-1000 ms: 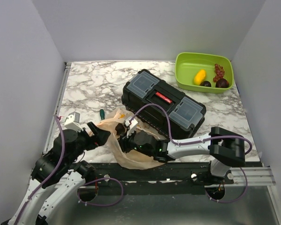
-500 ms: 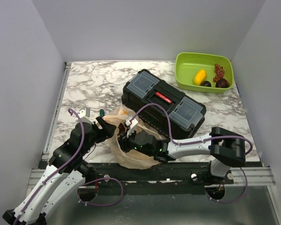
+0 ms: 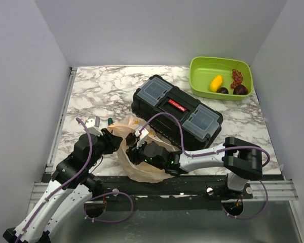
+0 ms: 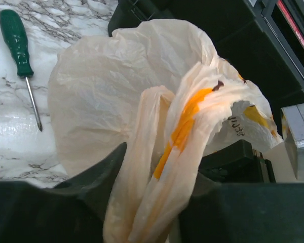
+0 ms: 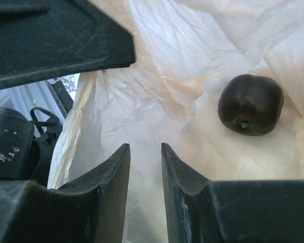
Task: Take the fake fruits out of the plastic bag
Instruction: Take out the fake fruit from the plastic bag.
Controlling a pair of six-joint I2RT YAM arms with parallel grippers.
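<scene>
Swung forward and closing, the left hand (image 4: 152, 195) now pinches a gathered fold of the plastic bag (image 4: 106, 91), while the right hand (image 5: 144, 162), fingers slightly apart and empty, sits inside it near a dark plum (image 5: 251, 104).

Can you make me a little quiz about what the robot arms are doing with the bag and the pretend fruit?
1. True or false: the dark plum inside the plastic bag is squeezed between the right gripper's fingers.
2. What does the left gripper pinch? A) nothing at all B) a fold of the plastic bag C) the dark plum
3. Which yellow fruit lies in the green bin?

Key:
1. False. The plum lies beside the gripper, and the gap between the fingers is empty.
2. B.
3. The lemon.
</scene>
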